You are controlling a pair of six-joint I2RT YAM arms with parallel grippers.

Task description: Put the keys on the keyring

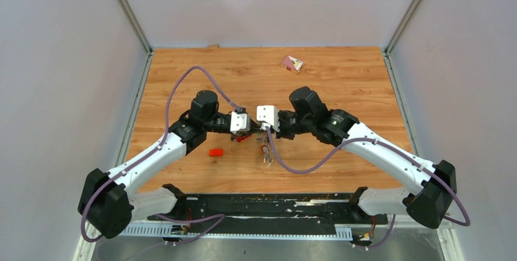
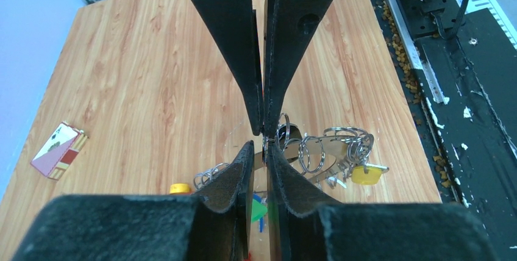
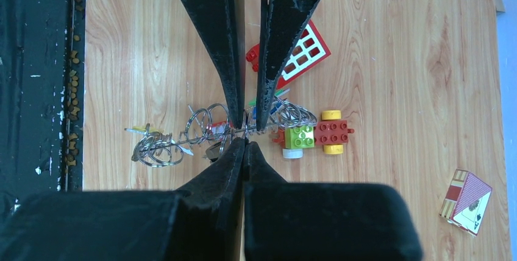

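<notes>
The keyring (image 3: 183, 142) is a thin wire strung with many silver rings and keys (image 2: 341, 145), one with a yellow head (image 2: 366, 175). It hangs between the two arms over the table's middle (image 1: 266, 151). My right gripper (image 3: 245, 141) is shut on its wire. My left gripper (image 2: 262, 146) meets it tip to tip from the other side. Its fingers stand a narrow slit apart, with a thin bit of metal at their tips, and something green beyond them shows in the slit. Blue and red bits show there too.
A red, green and yellow toy car (image 3: 317, 134) lies under the grippers, with a red window piece (image 3: 305, 53) beside it. A red brick (image 1: 216, 152) sits left of centre. A card box (image 1: 291, 63) lies at the back. The black rail (image 1: 268, 203) edges the near side.
</notes>
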